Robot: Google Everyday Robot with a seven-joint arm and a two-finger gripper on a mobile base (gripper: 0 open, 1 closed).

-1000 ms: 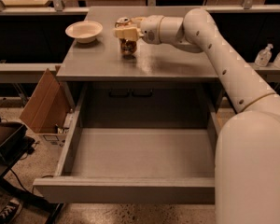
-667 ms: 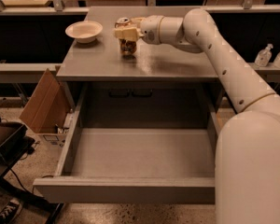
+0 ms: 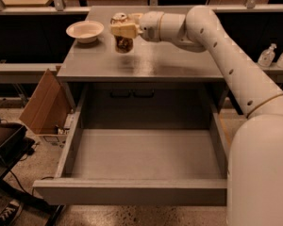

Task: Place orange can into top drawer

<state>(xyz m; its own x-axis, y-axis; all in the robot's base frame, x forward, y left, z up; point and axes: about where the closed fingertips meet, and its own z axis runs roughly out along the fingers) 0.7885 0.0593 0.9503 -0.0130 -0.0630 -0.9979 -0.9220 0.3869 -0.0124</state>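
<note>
The orange can (image 3: 124,43) is upright over the back left part of the grey cabinet top (image 3: 179,65), with its silver top (image 3: 119,18) showing. My gripper (image 3: 123,30) reaches in from the right and is shut on the can around its waist. The can seems to hang just above the top, over its own shadow. The top drawer (image 3: 132,193) is pulled fully out below the cabinet top, towards the camera. Its grey inside (image 3: 146,154) holds nothing. My white arm (image 3: 226,55) runs from the lower right up to the gripper.
A cream round bowl (image 3: 85,30) stands on the cabinet top left of the can. An open cardboard box (image 3: 45,102) leans left of the cabinet. A black object (image 3: 4,145) sits at lower left. Clear bottles (image 3: 266,55) stand at far right. A wooden counter runs behind.
The gripper with the can has shifted slightly to the left and seems a little higher. The drawer and the bowl have not moved.
</note>
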